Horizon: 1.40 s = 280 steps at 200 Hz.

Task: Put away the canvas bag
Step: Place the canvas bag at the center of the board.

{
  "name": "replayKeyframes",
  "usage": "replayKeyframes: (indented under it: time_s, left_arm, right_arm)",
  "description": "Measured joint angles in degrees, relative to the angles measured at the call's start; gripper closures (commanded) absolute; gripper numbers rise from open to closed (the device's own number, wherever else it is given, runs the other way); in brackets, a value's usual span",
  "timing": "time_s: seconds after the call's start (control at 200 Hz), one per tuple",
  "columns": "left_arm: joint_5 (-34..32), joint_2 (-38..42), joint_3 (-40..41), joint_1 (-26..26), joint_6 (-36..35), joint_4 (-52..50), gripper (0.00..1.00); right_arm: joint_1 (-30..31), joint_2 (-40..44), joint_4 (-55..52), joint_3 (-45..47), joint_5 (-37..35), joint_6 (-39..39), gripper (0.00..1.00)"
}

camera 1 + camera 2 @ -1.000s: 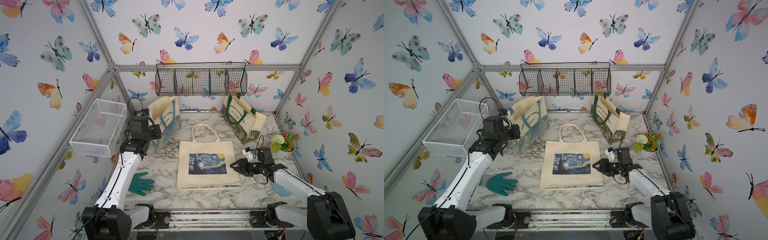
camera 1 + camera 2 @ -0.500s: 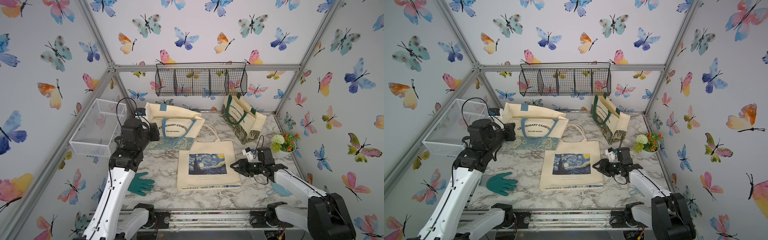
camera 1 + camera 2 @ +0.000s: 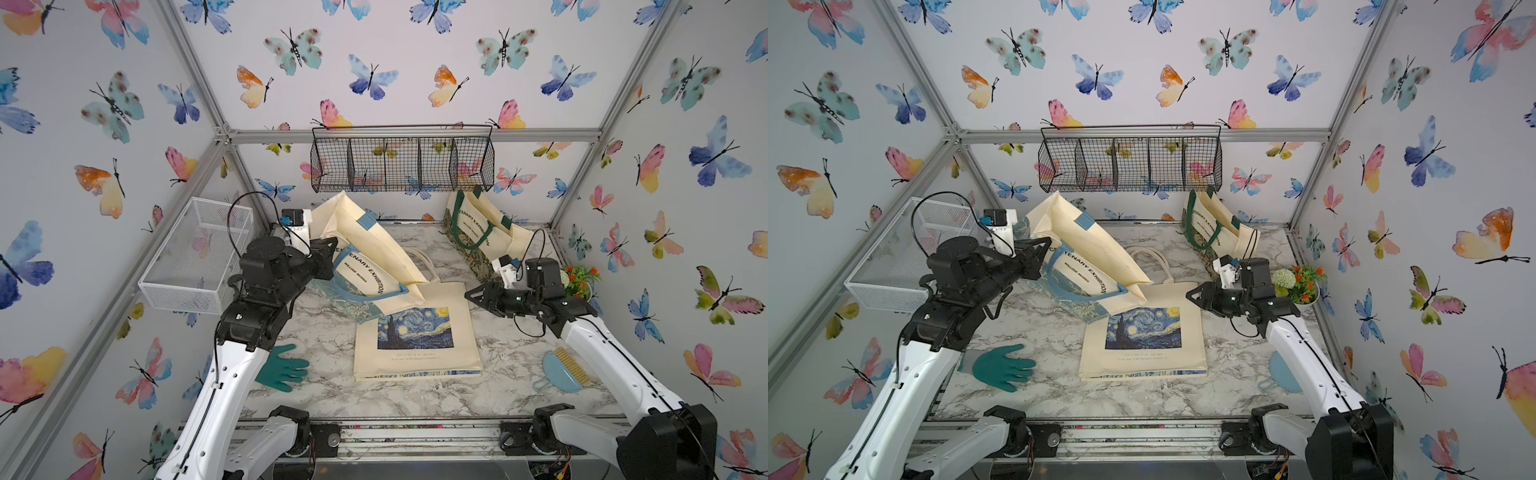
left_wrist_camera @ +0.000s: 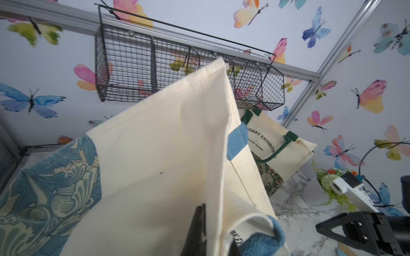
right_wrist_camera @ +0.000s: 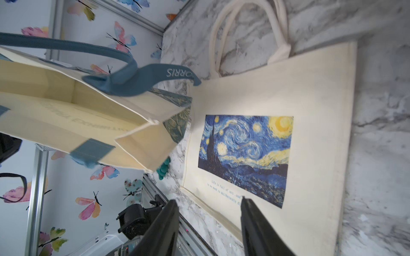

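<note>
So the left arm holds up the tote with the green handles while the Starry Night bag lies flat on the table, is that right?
Not quite. The left gripper is pinching the blue-handled tote, as both top views show; the green-handled tote stands at the back, ungripped. The Starry Night bag does lie flat on the table.

Matt cloth bag (image 3: pixel 376 245), smooth marbled tabletop (image 3: pixel 513 368)

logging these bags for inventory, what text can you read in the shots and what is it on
"ENARY EXHIBITION", "WILLIAM MORRIS": blue-handled bag, start hidden.
"ENARY EXHIBITIO": green-handled bag, both ends cut off.
"ORRIS": blue handle of the first bag.
"Life is full of art , and": starry night bag; the next line is too blurred to trust.
</note>
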<state>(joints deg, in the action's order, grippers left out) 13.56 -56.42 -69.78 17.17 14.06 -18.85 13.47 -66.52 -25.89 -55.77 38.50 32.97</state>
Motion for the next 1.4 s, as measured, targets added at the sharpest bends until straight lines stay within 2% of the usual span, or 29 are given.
replayKeyframes:
  time_s: [0.19, 0.305, 0.481, 0.871, 1.181, 1.401]
  left_arm:
    - [4.28, -4.37, -1.20, 12.52, 2.86, 5.05, 1.00]
    - [6.49, -6.64, -0.74, 16.90, 5.38, 8.66, 1.00]
    - [7.21, -6.97, 5.01, 17.18, 7.91, 14.51, 1.00]
    - [6.88, -9.22, 22.53, 16.41, 9.55, 19.34, 1.00]
    - [5.70, -8.31, 24.11, 16.57, 7.56, 18.34, 1.00]
    - [5.53, -7.08, 25.99, 15.96, 6.84, 18.49, 0.91]
  right_arm:
    - [0.00, -0.42, -7.19, -13.77, -4.00, -2.95, 0.49]
    - [0.00, -1.53, -11.63, -21.49, -7.63, -4.72, 0.49]
    - [0.00, -1.81, -15.02, -24.94, -11.06, -6.56, 0.49]
    - [0.00, -1.84, -16.02, -18.99, -10.12, -7.02, 0.49]
    - [0.00, -3.04, -15.23, -18.95, -5.90, -7.76, 0.49]
    - [0.00, -7.48, -14.62, -19.98, -3.41, -8.09, 0.49]
